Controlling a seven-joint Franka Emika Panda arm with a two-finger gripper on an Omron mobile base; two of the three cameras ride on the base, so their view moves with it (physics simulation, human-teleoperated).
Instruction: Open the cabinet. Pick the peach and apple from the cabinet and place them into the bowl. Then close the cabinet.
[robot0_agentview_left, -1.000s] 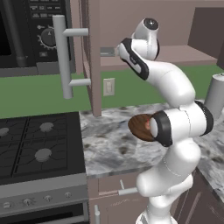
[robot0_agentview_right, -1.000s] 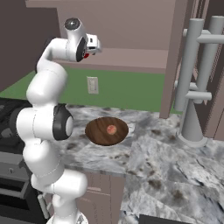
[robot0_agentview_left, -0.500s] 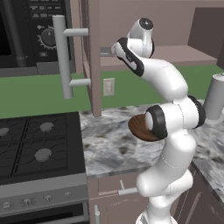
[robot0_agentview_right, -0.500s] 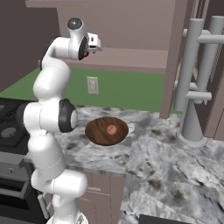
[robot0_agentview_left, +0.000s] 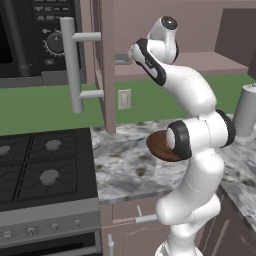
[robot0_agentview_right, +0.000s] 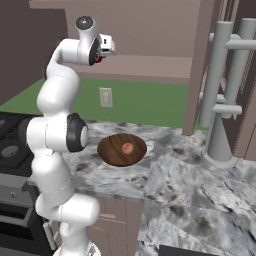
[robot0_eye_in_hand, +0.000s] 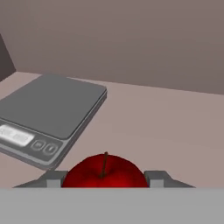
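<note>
Marbled grey stone forms the desk (robot0_agentview_left: 120, 165) in the left base view, with a black gas stove (robot0_agentview_left: 40, 170) beside it and the mauve-brown cabinet (robot0_agentview_left: 107, 75) above, its panelled door swung wide on a long grey bar handle (robot0_agentview_left: 70, 65) so the arm can reach the inner shelf; the white arm bends up from the lower right and pushes its hand into that opening, hiding part of the dark wooden bowl (robot0_agentview_left: 159, 146). From the right base view, the bowl (robot0_agentview_right: 112, 152) sits wide and shallow on the desk directly below the cabinet, a sensible drop spot, and the pale orange-pink peach (robot0_agentview_right: 127, 148) already lies in its middle; the hand is up at shelf level with a sliver of red at the claw (robot0_agentview_right: 101, 59). Along the hand view, the glossy round apple (robot0_eye_in_hand: 105, 173) with its thin dark stem is held up off the smooth shelf between the two grey fingertips (robot0_eye_in_hand: 52, 178), which flank it closely. A flat grey kitchen scale (robot0_eye_in_hand: 50, 116) lies beside it.
</note>
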